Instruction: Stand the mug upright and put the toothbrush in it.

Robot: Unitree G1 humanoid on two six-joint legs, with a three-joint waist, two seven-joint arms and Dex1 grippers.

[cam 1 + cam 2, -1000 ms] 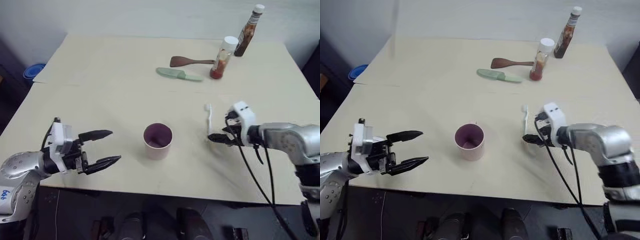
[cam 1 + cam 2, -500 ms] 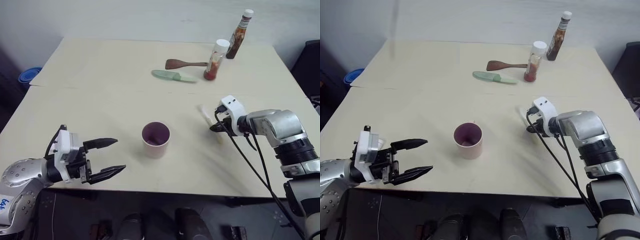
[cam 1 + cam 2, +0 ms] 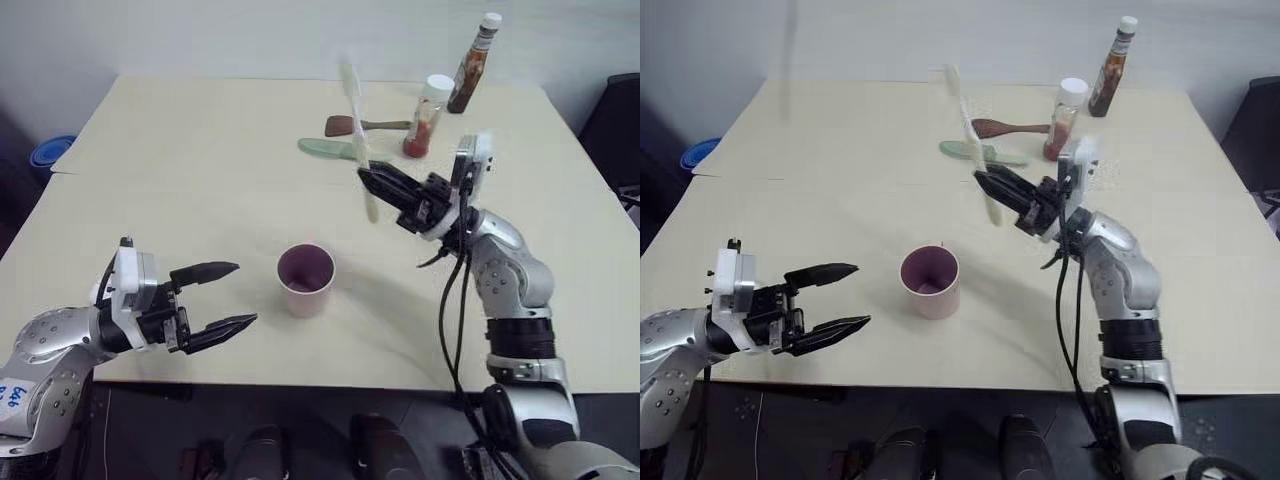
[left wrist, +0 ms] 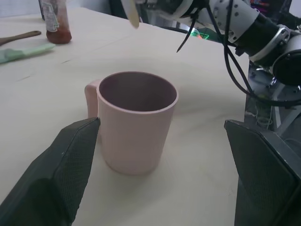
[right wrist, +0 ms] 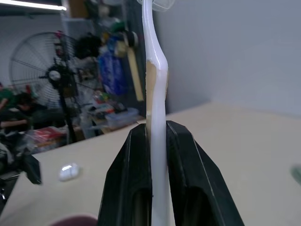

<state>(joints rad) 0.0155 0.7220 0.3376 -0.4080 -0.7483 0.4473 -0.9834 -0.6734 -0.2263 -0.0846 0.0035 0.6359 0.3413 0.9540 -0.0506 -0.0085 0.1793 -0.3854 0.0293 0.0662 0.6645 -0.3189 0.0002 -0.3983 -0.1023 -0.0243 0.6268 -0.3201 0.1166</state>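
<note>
Lifted off the desk since the earlier frame, the toothbrush (image 3: 356,140) is now standing upright to the right of the mug (image 3: 306,280), pinched by the right gripper (image 3: 368,178). Near the front edge, the left gripper (image 3: 232,296) is hovering spread.

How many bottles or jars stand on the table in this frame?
2: a dark sauce bottle at the table's far right edge, and a white-capped jar just in front of it, beside the wooden spatula.
</note>
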